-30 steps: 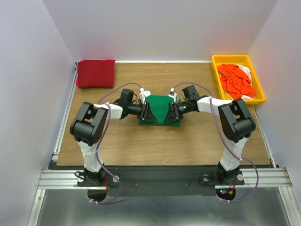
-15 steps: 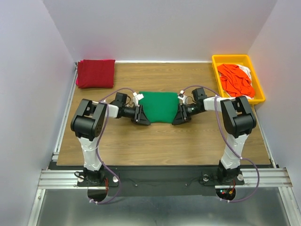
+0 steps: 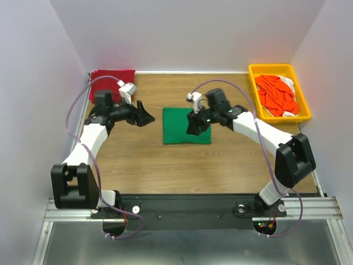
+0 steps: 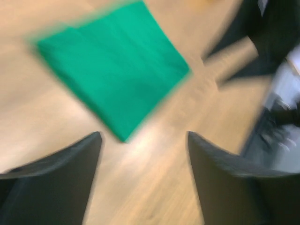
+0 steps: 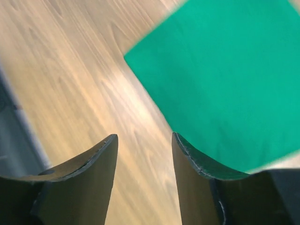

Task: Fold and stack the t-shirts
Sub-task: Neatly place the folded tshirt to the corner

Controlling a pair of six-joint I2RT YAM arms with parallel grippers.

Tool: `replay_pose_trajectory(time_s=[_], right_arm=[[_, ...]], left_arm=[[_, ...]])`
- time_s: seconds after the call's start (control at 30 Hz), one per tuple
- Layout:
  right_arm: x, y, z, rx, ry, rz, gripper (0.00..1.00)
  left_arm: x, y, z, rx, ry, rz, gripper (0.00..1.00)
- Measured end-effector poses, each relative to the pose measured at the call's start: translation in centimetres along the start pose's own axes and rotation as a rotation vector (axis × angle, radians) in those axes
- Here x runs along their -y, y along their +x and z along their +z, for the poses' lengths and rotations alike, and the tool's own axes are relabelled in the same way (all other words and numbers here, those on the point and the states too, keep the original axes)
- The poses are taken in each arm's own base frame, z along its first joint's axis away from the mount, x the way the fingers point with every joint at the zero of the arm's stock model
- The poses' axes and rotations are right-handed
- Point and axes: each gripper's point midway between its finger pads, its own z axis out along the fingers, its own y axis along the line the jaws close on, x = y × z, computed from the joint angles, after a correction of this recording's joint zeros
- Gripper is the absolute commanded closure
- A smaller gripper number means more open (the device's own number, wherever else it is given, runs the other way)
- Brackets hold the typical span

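Note:
A bright green t-shirt lies folded into a flat rectangle mid-table. It also fills the top of the blurred left wrist view and the right wrist view. My left gripper hangs open to its left, clear of the cloth, with bare wood between its fingers. My right gripper hovers open at the shirt's right part, holding nothing. A dark red folded t-shirt sits in the back left corner, partly behind my left arm. Orange-red t-shirts and a white one lie crumpled in the tray.
The yellow plastic tray stands at the back right corner. White walls close the table on three sides. A metal rail runs along the table's left edge. The right arm shows in the left wrist view.
Both grippers have let go of the green shirt and opened. The shirt now lies flat and folded. The left arm swung back to the left; the right arm lifted above the shirt.

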Motion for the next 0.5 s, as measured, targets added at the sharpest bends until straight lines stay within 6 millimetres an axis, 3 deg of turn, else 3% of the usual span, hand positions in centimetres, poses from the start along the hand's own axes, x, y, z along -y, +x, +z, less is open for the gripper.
replay_pose_trajectory(time_s=[0.07, 0.1, 0.27, 0.5], right_arm=[[-1.5, -1.1, 1.9, -0.012, 0.059, -0.13, 0.44], [-2.4, -1.2, 2.8, -0.022, 0.075, -0.178, 0.44], [-3.1, -0.3, 7.0, -0.093, 0.189, -0.322, 0.45], [-2.7, 2.7, 12.3, -0.206, 0.291, -0.426, 0.48]], left_arm=[[-1.2, -2.9, -2.5, 0.09, -0.119, 0.021, 0.04], [-1.5, -3.4, -3.0, 0.107, -0.14, 0.023, 0.04], [-4.5, -7.1, -7.5, 0.224, -0.364, -0.025, 0.04], [-7.1, -6.7, -9.5, 0.23, -0.516, -0.106, 0.04]])
